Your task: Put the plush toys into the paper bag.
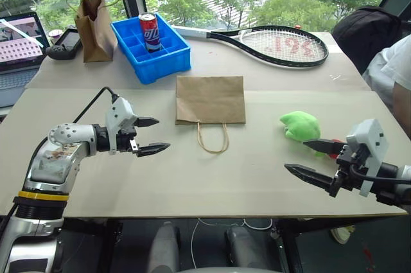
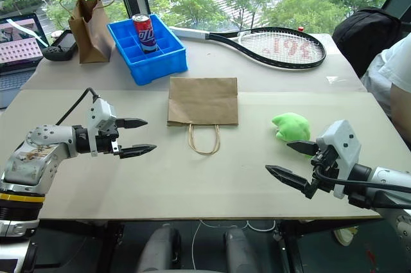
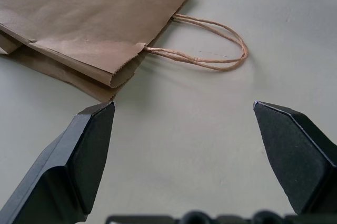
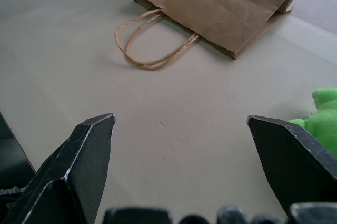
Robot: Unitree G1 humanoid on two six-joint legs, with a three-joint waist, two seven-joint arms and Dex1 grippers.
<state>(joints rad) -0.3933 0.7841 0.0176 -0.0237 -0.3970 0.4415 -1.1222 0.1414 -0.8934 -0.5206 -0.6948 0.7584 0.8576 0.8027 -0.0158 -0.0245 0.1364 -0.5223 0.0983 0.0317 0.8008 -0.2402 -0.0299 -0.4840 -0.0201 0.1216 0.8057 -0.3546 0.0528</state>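
The wide brown paper bag [image 1: 210,99] lies flat mid-table, its cord handles [image 1: 212,138] pointing toward the near edge. A bright green plush toy [image 1: 300,125] rests to its right. A small patch of red [image 1: 332,147], most of it hidden, shows just behind the upper finger of my right gripper; I cannot tell what it is. My right gripper [image 1: 295,155] hovers open and empty just in front of the green toy, which sits beside one finger in the right wrist view [image 4: 321,118]. Left of the bag, my left gripper [image 1: 162,134] is open and empty, aimed at the bag's mouth [image 3: 113,71].
At the back stand a narrower, darker paper bag [image 1: 95,26], a blue bin [image 1: 164,64] holding a can [image 1: 149,31], and a tennis racket [image 1: 282,45]. A laptop [image 1: 19,51] and a black controller [image 1: 64,45] sit far left. A person's sleeve [image 1: 395,74] and a backpack [image 1: 366,29] are on the right.
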